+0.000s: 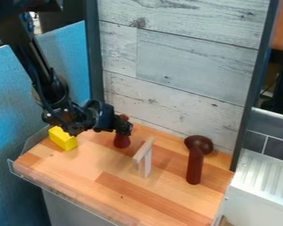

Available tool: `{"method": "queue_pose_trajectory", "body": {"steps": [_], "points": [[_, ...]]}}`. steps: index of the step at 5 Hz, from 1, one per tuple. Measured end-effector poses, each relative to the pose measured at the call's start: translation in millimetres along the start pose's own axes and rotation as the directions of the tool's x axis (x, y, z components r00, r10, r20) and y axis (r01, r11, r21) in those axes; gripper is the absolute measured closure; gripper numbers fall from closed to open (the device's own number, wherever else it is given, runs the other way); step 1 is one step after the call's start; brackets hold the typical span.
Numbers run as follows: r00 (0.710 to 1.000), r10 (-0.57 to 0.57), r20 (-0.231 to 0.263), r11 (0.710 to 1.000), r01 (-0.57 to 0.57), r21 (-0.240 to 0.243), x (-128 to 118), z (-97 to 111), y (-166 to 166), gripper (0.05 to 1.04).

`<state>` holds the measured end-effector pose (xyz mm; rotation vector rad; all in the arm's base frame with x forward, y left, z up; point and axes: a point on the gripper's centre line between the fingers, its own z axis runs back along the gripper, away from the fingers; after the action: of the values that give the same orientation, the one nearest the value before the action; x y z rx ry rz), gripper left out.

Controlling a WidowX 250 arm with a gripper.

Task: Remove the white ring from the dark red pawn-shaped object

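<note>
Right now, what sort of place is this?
Probably a robot test bench: a black arm reaches over a small wooden work surface, with a plank-patterned backboard behind and a yellow block on it.

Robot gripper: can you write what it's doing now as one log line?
gripper: at dark red peg, hold unclear | pale wooden piece: mid-board | yellow block: left in view | brown round-headed piece: right in view

On the light-brown wooden tabletop (67,170): yellow rectangular block (63,139) lay far left; dark-red tapered piece (122,141), right of it; pale wooden angled piece (147,155) stood centrally; dark-red cylinder (194,170), farther right, dark-brown rounded piece (203,143) behind.
</note>
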<state>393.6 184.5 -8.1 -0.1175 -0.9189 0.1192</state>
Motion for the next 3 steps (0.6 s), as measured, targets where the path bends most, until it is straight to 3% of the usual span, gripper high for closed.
{"method": "queue_pose_trajectory", "body": {"steps": [3], "points": [[0.998, 0.06, -0.013, 0.998, -0.06, -0.023, 13.9, 9.1, -5.0, 0.345]]}}
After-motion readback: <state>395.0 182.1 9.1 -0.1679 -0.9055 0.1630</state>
